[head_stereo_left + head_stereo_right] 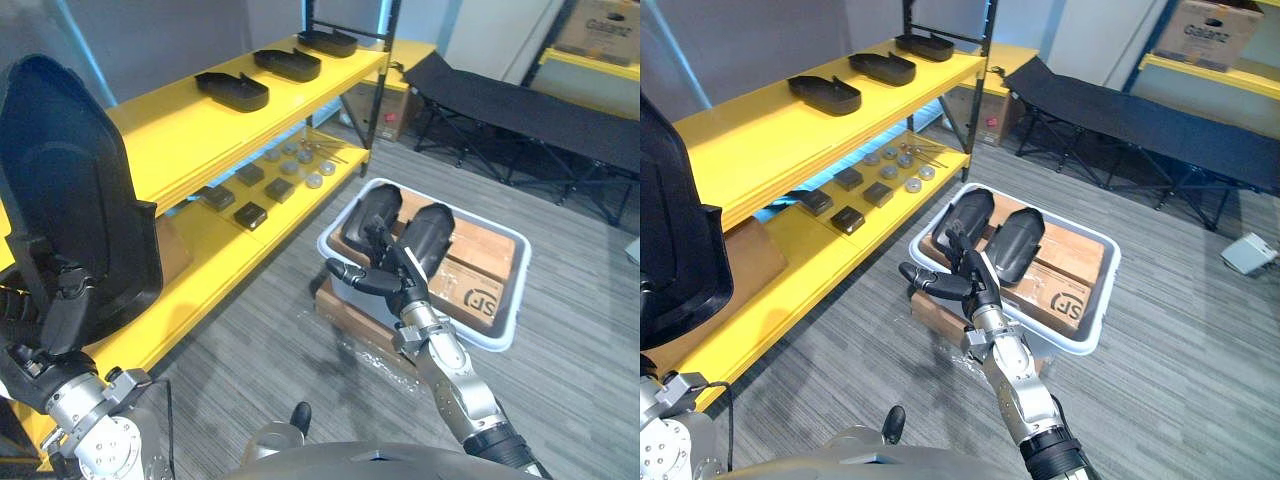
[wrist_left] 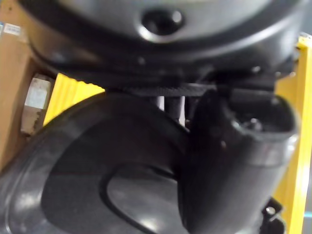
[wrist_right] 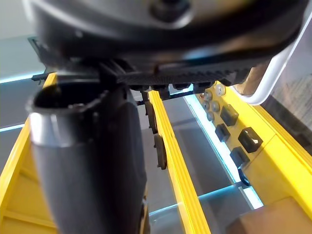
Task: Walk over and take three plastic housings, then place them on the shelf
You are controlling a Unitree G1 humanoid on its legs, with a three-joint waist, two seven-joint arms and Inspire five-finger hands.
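My left hand (image 1: pixel 62 305) is shut on a large black plastic housing (image 1: pixel 70 180), held upright beside the yellow shelf (image 1: pixel 170 125); in the left wrist view my thumb (image 2: pixel 229 161) presses on the housing (image 2: pixel 97 185). Three more housings (image 1: pixel 232 90) (image 1: pixel 287 64) (image 1: pixel 327 42) lie in a row on the top shelf board. On cardboard inside a white tray (image 1: pixel 500 340) on the floor lie two housings (image 1: pixel 378 215) (image 1: pixel 432 235). My right hand (image 1: pixel 385 272) hovers open at the tray's near left side, holding nothing.
The lower shelf board holds small black blocks (image 1: pixel 250 215), metal discs (image 1: pixel 300 165) and a brown box (image 1: pixel 170 250). A black folding cot (image 1: pixel 540 115) stands behind the tray. A cardboard box (image 1: pixel 600 30) sits on a far shelf. Grey carpet lies between shelf and tray.
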